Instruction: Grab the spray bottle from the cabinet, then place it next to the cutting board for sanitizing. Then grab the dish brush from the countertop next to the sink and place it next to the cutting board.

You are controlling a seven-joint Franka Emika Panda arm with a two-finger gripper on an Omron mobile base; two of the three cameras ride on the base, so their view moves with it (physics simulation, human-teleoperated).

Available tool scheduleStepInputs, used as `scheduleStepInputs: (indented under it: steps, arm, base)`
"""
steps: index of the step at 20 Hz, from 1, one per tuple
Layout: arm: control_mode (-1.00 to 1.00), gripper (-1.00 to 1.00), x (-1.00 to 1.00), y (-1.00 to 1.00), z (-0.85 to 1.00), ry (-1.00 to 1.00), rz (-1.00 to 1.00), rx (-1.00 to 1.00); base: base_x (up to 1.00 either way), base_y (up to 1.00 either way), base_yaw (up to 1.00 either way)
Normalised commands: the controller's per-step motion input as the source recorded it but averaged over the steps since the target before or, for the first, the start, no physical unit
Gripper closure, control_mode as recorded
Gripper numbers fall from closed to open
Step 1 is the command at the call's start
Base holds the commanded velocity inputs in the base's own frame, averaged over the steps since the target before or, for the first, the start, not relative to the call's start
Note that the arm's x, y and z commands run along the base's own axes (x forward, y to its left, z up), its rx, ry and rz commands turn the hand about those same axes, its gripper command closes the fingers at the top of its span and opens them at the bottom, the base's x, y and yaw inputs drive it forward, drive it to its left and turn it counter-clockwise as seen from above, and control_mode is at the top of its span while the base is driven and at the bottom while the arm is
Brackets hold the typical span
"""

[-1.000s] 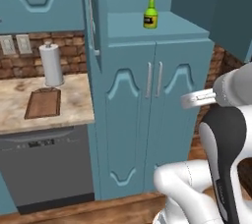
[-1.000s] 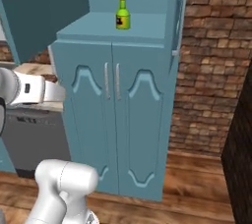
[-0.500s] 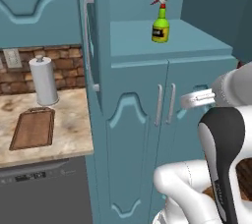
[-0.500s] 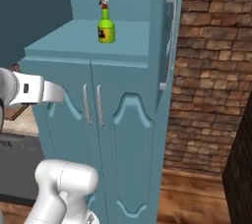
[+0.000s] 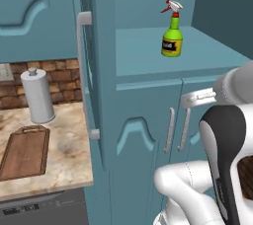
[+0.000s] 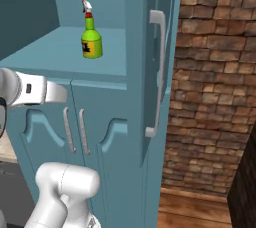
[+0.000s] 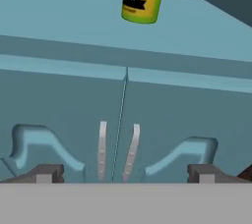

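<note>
Standing alone, one spray bottle (image 5: pixel 172 41), one cabinet (image 5: pixel 148 135)

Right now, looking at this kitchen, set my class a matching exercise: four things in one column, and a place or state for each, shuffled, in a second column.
Things:
1. spray bottle
2. cutting board
3. paper-towel roll
4. hand

Places or states:
A. lying flat on the countertop
B. fingers spread wide, holding nothing, in front of the lower cabinet doors
C. standing upright on the open cabinet shelf
D. standing by the brick wall, behind the board

Pairs: 1-C, 2-A, 3-D, 4-B
</note>
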Motion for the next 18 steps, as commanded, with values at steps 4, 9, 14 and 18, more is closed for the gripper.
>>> scheduleStepInputs:
  steps: [4,9,14,18]
  arm:
    - [1.0,-1.0,0.0,0.0,0.0,0.0,0.0,0.0]
    - [-1.0,-1.0,0.03,-0.09,0.19,-0.31,0.0,0.0]
    - [-1.0,-1.0,-0.12,0.0,0.33,-0.41,0.0,0.0]
    - [-1.0,-1.0,-0.18,0.0,0.58,-0.22,0.0,0.07]
  base:
    - [0.54,-0.17,0.0]
    - [0.0,0.0,0.0]
    - [0.0,0.0,0.0]
    - [0.0,0.0,0.0]
